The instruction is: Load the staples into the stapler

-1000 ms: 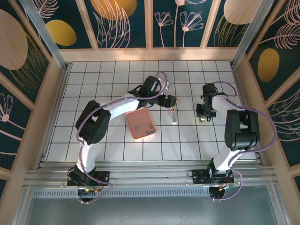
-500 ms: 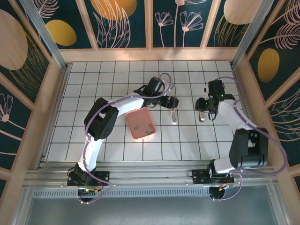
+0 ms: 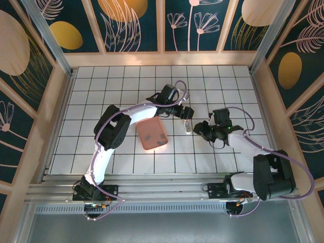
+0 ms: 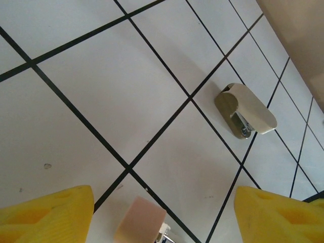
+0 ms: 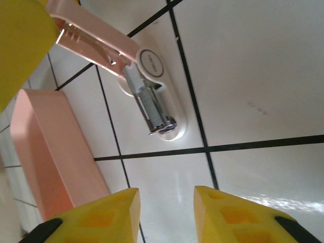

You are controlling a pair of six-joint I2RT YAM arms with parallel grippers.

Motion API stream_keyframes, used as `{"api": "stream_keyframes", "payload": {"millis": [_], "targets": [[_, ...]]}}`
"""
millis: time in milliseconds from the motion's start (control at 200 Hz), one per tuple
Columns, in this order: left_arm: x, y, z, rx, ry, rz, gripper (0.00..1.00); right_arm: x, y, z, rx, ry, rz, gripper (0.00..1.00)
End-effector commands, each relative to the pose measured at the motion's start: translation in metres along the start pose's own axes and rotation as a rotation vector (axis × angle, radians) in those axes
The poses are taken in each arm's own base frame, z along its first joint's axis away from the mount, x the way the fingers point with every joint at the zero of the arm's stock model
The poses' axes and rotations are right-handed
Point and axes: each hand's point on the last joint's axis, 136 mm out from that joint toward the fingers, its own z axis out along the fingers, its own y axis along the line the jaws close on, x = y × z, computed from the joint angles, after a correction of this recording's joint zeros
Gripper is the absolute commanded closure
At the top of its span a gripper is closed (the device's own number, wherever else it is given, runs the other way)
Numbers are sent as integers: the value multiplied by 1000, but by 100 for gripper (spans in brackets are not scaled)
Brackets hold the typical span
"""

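**Q:** Fig. 1, reading from the fingers outward?

**A:** Left gripper [image 4: 163, 205]: jaws wide, empty. Right gripper [image 5: 167, 212]: jaws narrowly parted, empty. Just beyond them the stapler [image 5: 152, 101] lies hinged open on the table [image 3: 228, 86]. The staples [image 3: 149, 135] (dark specks, probably) sit in the tray [image 3: 152, 148].

**Q:** Hazards?

**A:** A finger could nudge the light stapler askew, or its pink arm could drop shut. The right wrist view resolves the metal channel. The top view places the tray beside the 2 grippers.
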Motion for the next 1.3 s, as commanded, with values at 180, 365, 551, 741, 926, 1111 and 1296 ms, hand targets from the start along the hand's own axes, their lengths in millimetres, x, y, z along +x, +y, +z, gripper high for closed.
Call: {"api": "stream_keyframes", "payload": {"millis": [180, 365, 551, 741, 926, 1111, 1296], "targets": [[-7, -6, 1, 54, -9, 12, 28, 6, 10, 27, -99, 23, 87, 65], [-5, -8, -1, 62, -10, 6, 28, 9, -1, 38, -78, 32, 103, 68], [-3, -12, -2, 86, -1, 13, 29, 9, -10, 47, -53, 36, 107, 71], [0, -20, -6, 123, 3, 22, 29, 5, -15, 52, -36, 20, 112, 74], [2, -32, -13, 168, 7, 31, 30, 5, -22, 57, -8, 24, 109, 75], [0, -45, -23, 209, -3, 56, 30, 5, -26, 60, 10, 23, 102, 77], [3, -53, -27, 245, 6, 72, 30, 5, -30, 61, 23, 25, 94, 78]]}}
